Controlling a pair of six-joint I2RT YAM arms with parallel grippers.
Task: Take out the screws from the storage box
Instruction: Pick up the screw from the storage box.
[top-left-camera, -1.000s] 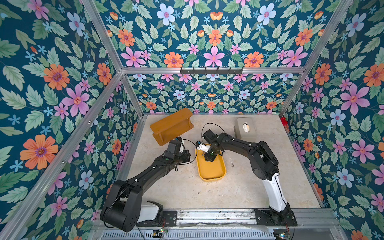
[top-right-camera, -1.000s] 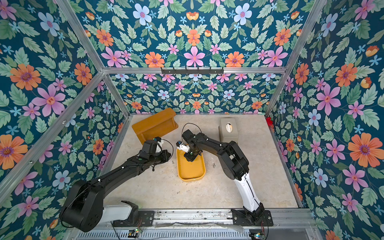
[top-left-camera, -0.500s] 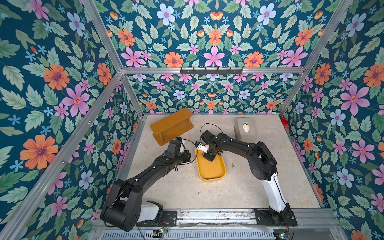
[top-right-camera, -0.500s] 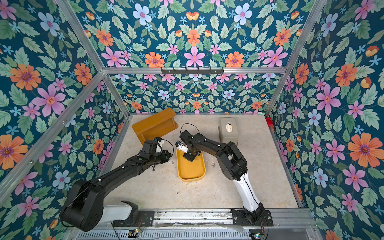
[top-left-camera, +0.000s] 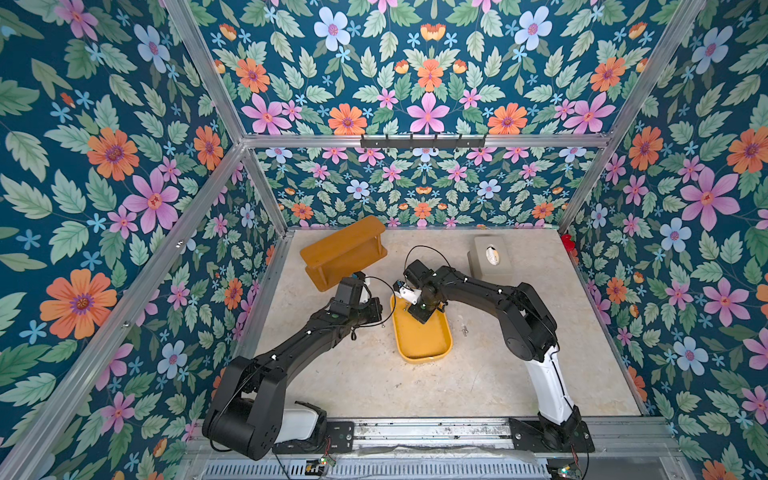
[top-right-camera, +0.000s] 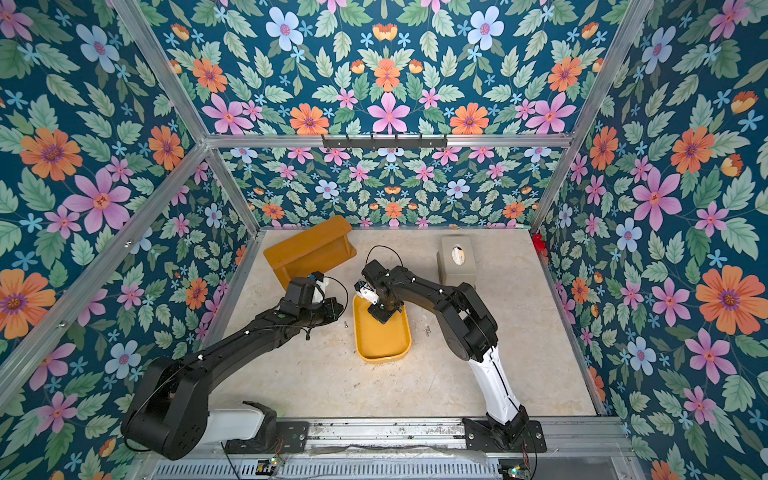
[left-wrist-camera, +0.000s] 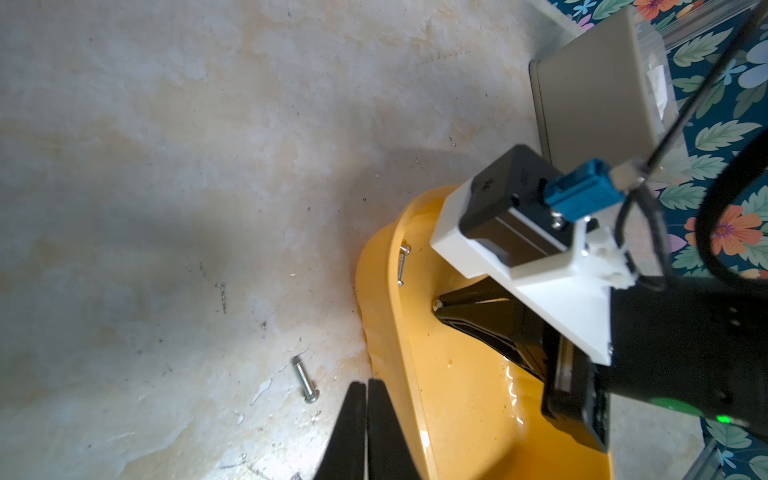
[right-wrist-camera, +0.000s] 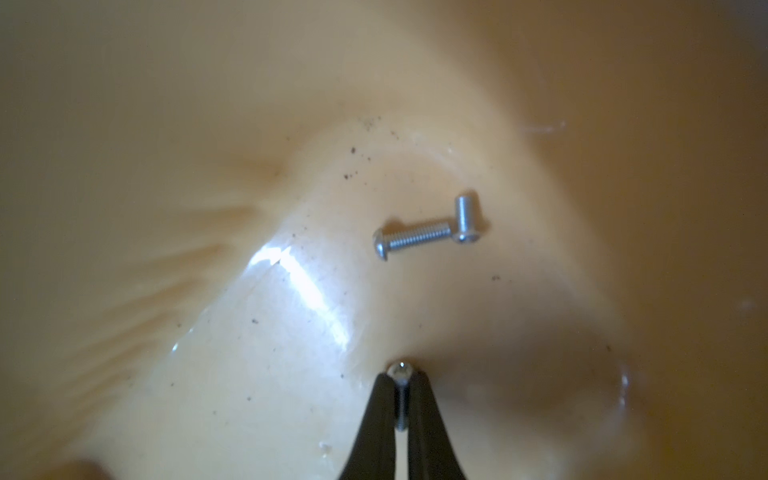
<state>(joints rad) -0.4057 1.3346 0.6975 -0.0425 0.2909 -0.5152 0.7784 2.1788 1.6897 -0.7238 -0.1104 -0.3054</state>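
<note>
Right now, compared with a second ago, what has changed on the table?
The right claw closed on a screw inside the storage box; its arm barely shifted. Nothing was let go. Unchanged: the left claw stays shut beside the box, and the box, the wooden shelf and the tissue box sit where they were.

tray (top-left-camera: 428, 340) in the middle of the table (top-left-camera: 374, 386), shelf (top-left-camera: 343, 249) behind-left, tissue box (top-left-camera: 486, 259) behind-right. one screw (top-left-camera: 382, 325) on the table just left of the tray, by the left gripper (left-wrist-camera: 366, 386); another screw (top-left-camera: 464, 330) to the tray's right. right gripper (right-wrist-camera: 400, 380) down in the tray's far end, screw (right-wrist-camera: 400, 371) between its tips, two more screws (right-wrist-camera: 415, 239) touching nearby.
</note>
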